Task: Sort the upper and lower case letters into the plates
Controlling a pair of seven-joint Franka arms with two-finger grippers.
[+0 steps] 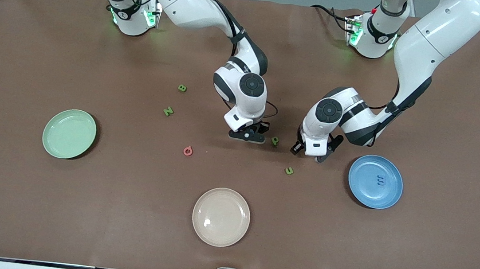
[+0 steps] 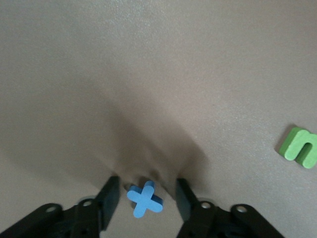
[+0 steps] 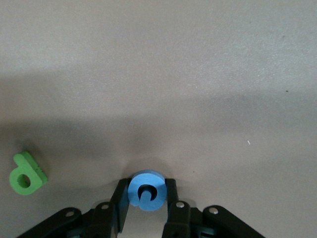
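Mid-tabletop, the right gripper (image 3: pixel 144 201) pinches a light, squashy round blue letter (image 3: pixel 146 190) by its edges, while the left gripper (image 2: pixel 147 198) straddles, spread, a blue cross letter (image 2: pixel 144 198) needing a gentle side pinch.

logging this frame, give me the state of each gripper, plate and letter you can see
left gripper: open, fingers either side of blue x lying on table
right gripper: shut on blue round letter
blue plate: holds one blue letter
green plate: empty
beige plate: empty
green B, N, P, u, red Q: flat on table, unsorted
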